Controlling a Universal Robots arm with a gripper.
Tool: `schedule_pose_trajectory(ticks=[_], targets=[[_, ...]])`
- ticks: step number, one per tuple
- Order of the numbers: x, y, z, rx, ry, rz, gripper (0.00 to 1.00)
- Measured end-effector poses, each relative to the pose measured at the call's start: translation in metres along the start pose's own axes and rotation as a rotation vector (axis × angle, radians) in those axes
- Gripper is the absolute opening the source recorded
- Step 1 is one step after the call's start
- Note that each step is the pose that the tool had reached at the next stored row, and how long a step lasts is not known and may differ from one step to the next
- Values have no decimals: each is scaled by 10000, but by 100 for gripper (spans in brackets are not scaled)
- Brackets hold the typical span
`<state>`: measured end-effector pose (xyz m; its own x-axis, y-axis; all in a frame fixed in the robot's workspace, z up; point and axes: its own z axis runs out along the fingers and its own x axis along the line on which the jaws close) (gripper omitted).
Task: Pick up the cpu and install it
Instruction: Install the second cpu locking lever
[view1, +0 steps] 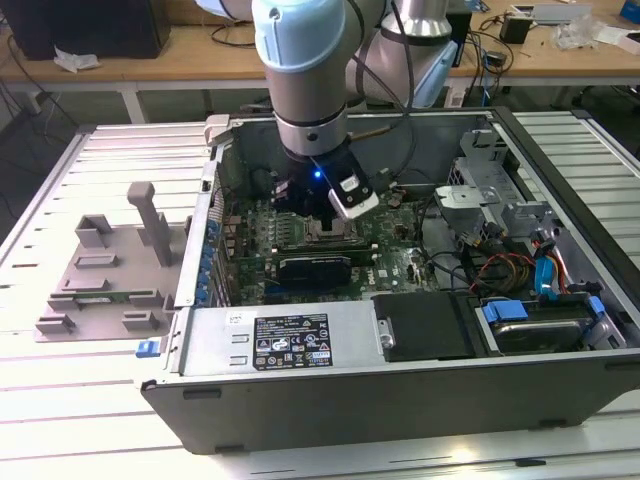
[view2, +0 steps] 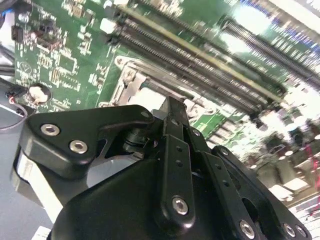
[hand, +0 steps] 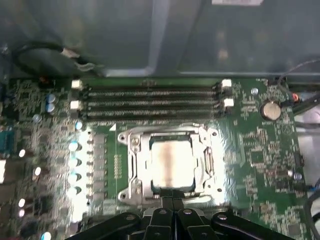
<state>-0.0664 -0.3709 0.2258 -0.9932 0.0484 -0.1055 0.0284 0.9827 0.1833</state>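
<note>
Gleaming square metal cpu (hand: 171, 163) inside steel-framed socket (hand: 133, 165)

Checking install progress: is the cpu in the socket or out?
In: the silver-grey square cpu lies flat inside the metal socket frame on the green motherboard.

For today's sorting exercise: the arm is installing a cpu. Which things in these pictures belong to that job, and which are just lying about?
Belong to the job:
cpu, lying in its socket
gripper, right beside the cpu
motherboard

Just lying about:
grey plastic tray
black card
memory slots
power supply
</note>
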Motion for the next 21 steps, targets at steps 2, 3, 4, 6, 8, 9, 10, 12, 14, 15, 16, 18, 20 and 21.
schedule_pose_trajectory(ticks=[2,3,4,6,8,9,10,12,14,15,16,18,20,21], targets=[[-22,147,30,358,-10,-42,11],[-30,196,40,554,-13,-63,11],[-35,228,46,687,-15,-77,11],[-44,238,49,750,-15,-87,11],[-71,239,51,790,16,-84,11],[-73,239,52,789,17,-84,11],[-73,240,51,792,22,-82,11],[-85,240,55,803,346,-38,11],[-97,240,57,813,690,11,11],[-97,240,56,815,725,18,11],[-97,240,56,814,734,19,11],[-127,243,61,811,733,17,11],[-159,245,64,812,736,14,11],[-174,246,66,812,738,9,11]])
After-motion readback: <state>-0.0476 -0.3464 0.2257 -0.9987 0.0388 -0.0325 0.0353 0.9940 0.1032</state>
